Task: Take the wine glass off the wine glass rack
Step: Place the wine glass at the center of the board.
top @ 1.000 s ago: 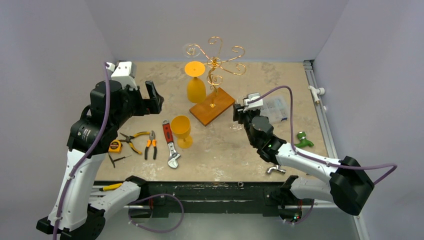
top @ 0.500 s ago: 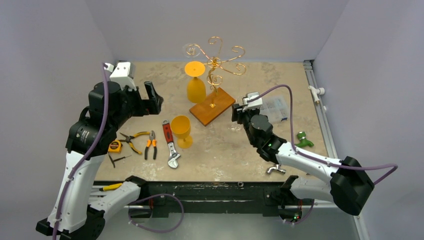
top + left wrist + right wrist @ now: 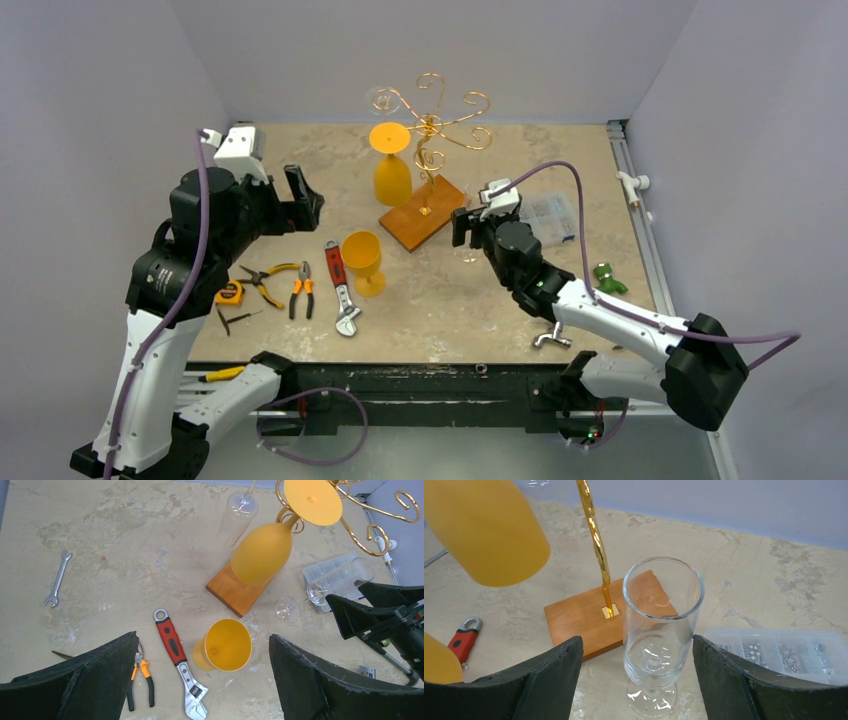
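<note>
Two glasses hang foot-up in the curls of the tall golden wire rack [image 3: 430, 125] by the bench's far edge: an opaque yellow wine glass [image 3: 392, 172] and a clear wine glass [image 3: 239, 512]. Both grippers gape empty. The right gripper [image 3: 636, 640] brackets, without touching, a clear stemmed glass [image 3: 663, 625] that stands beside the wooden base [image 3: 424, 212] and crowds that side. The left gripper [image 3: 203, 640] hovers toward the left edge, near an upright yellow goblet [image 3: 363, 258].

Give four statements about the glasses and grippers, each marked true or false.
1. An orange wine glass hangs upside down on the wine glass rack. True.
2. The right gripper is shut on the clear glass. False: its jaws stand open either side of the glass.
3. The left gripper holds the red-handled wrench. False: it is open and empty; the wrench lies on the table.
4. A second orange glass stands upright on the table. True.
</note>
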Motion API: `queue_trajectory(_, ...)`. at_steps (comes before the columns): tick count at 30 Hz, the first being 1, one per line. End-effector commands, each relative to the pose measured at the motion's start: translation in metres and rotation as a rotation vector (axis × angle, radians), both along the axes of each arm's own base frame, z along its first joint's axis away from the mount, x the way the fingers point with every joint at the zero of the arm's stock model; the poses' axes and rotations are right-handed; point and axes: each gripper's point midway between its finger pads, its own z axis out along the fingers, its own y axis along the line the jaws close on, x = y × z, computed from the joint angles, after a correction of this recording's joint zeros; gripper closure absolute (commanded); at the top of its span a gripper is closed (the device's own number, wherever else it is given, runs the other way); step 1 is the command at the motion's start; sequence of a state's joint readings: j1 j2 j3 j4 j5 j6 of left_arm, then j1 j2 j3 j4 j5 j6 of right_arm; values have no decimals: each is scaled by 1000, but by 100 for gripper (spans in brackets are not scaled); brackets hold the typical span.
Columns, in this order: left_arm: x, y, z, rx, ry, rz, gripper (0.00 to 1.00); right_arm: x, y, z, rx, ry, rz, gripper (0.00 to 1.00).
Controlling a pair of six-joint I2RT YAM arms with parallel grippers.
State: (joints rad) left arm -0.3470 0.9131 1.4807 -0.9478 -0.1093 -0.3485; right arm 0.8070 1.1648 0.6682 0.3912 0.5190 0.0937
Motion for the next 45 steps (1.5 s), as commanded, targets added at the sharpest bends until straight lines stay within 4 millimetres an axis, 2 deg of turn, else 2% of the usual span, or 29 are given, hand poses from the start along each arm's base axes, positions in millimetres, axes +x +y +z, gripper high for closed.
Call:
queue_trajectory(1, 0, 5, 15, -5, -58, 14, 0, -3, 13, 24, 53, -10, 51, 20)
queue_trajectory(8, -3, 8, 16, -2, -61, 22, 0, -8, 10, 36, 56, 12, 57, 17)
queue_trajectory(18, -9, 8, 28, -10, -79, 15, 0, -35, -19, 77, 114, 49, 26, 16)
queue_trajectory(22, -7, -4, 36, -73, -91, -24, 2, -48, -31, 92, 148, 69, 17, 15)
queue_trajectory(28, -4, -36, 56, -214, -93, -134, 8, -62, -38, 140, 331, 111, 3, 13)
queue_trajectory(34, 5, -50, 74, -295, -106, -167, 16, -66, -13, 226, 538, 217, 123, 13)
queue_trajectory(35, 8, -53, 75, -305, -106, -173, 19, -65, -9, 238, 558, 231, 144, 14)
queue_trajectory(37, 11, -59, 78, -327, -117, -194, 35, -67, -4, 271, 612, 234, 216, 16)
queue_trajectory(40, 16, -65, 81, -356, -124, -210, 54, -61, 10, 292, 672, 291, 306, 17)
queue_trajectory(42, 20, -67, 81, -364, -121, -212, 59, -59, 22, 302, 703, 346, 372, 19)
queue_trajectory(45, 24, -69, 84, -373, -126, -211, 66, -58, 45, 303, 740, 447, 482, 23)
